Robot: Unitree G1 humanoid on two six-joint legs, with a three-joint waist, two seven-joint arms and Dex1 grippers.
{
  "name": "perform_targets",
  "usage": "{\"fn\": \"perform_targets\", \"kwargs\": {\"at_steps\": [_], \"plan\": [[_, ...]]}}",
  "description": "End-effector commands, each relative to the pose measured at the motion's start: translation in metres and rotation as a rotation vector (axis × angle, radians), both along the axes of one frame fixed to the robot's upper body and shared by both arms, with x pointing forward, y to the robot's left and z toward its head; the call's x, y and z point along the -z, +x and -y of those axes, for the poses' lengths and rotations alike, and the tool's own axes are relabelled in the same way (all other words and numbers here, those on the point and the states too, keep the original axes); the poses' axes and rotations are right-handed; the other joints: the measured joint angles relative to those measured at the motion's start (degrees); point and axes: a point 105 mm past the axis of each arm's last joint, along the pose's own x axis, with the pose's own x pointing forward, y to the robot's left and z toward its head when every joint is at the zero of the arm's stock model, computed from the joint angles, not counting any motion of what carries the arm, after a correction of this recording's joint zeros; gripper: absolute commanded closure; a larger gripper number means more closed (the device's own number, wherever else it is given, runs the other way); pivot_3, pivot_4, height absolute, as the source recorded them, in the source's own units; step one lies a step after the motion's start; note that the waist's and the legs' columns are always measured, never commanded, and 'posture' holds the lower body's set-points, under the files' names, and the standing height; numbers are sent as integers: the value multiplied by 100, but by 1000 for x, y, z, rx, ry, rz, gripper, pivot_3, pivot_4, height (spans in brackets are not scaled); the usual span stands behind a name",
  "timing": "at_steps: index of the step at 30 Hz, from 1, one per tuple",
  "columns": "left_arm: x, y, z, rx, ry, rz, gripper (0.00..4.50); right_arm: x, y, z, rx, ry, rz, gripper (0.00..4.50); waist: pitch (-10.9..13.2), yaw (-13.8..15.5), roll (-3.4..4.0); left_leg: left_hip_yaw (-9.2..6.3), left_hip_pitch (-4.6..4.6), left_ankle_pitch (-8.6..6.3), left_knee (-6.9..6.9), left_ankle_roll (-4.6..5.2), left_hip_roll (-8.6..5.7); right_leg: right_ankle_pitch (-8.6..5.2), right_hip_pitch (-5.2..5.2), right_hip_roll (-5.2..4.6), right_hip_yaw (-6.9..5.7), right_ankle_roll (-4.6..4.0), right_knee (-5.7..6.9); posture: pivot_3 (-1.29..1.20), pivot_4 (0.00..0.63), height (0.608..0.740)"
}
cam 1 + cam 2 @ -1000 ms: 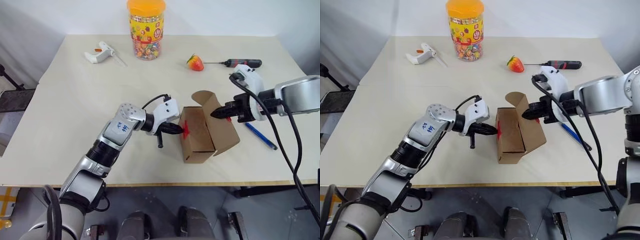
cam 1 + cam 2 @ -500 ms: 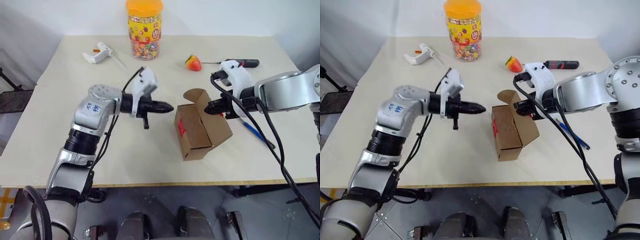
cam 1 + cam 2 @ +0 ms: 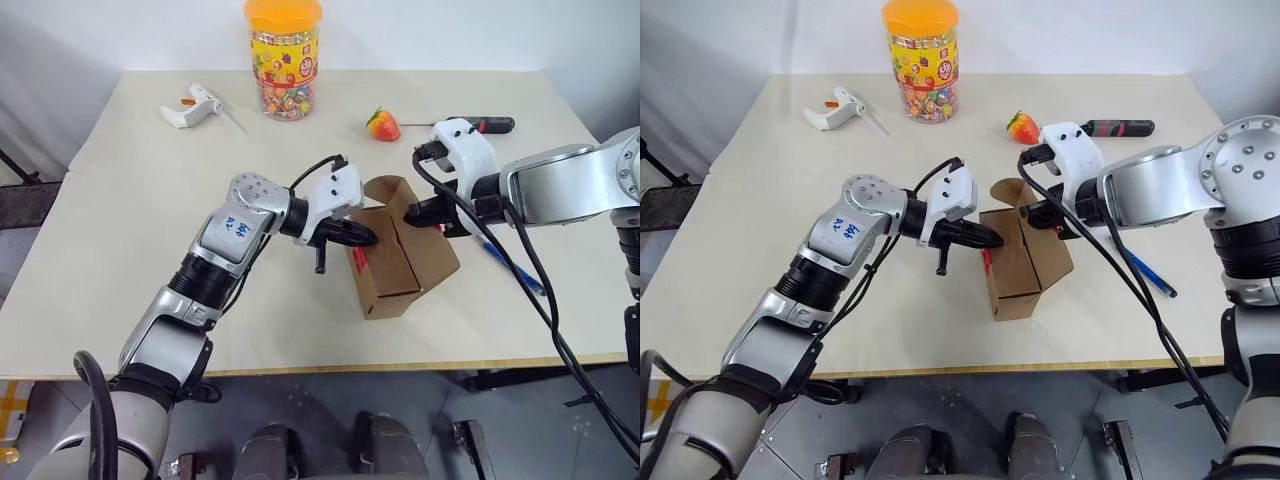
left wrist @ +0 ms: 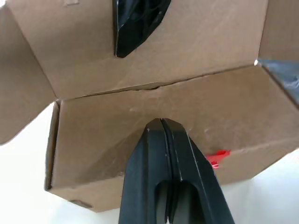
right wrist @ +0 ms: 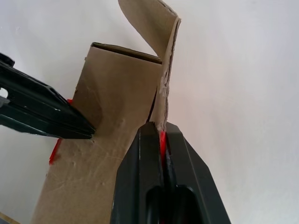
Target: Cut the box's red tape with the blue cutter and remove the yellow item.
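The brown box [image 3: 400, 268] lies near the middle of the table with its flap [image 3: 392, 190] standing open. A strip of red tape [image 3: 358, 262] shows on its left end. My left gripper [image 3: 370, 238] is shut and empty, its tip [image 4: 161, 122] pressed on the box's upper panel. My right gripper [image 3: 412, 212] is shut on the flap's edge [image 5: 161, 100], where a sliver of red tape [image 5: 162, 139] sits between the fingers. To the right of the box, the blue cutter [image 3: 515, 270] lies flat on the table, untouched. The yellow item is hidden.
At the table's far side stand an orange-lidded candy jar [image 3: 283, 55], a white pistol-shaped tool [image 3: 195, 103], a strawberry [image 3: 382, 125] and a black-and-red screwdriver [image 3: 480, 125]. Bare table [image 3: 150, 200] stretches to the left of my left arm.
My left gripper drew back to the left of the box, then returned to it, higher than a second ago. The right gripper kept its hold on the flap.
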Motion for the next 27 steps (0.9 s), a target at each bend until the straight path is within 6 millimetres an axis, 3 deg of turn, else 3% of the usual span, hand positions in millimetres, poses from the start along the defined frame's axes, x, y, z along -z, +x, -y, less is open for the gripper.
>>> {"fn": "perform_targets", "kwargs": {"at_steps": [1, 13, 19, 23, 27], "plan": [[10, 0, -3, 41, 98, 43, 4500, 1, -3, 1, -14, -8, 0, 4468, 0, 0, 0, 0, 0, 0, 1, 0, 0, 0, 0, 0, 0, 0, 0, 0, 150, 740], [55, -16, -45, 112, 373, -23, 4500, -10, 0, 32, 63, 66, -50, 4468, -5, -6, -5, -3, 6, -1, -5, 2, 3, -1, 5, 0, -1, -2, -5, 0, 150, 740], [65, -21, -56, 91, 403, -56, 4500, 14, 2, 50, 109, 247, -174, 4468, -10, 73, -7, -7, 15, -4, -2, 8, -3, 0, 22, -3, -2, -1, -11, 0, 150, 740], [67, -17, -54, 45, 370, -51, 4500, 35, 2, 56, 136, 355, -241, 4468, -7, 170, -8, -23, -70, -12, 42, 24, -5, 8, -29, -4, -15, 10, -9, 0, 150, 740], [69, -14, -52, 24, 355, -52, 4500, 48, -1, 55, 125, 391, -266, 4468, -7, 188, -9, -32, -81, -15, 42, 29, -19, 10, -31, -10, -27, 15, -12, 0, 150, 740]]}}
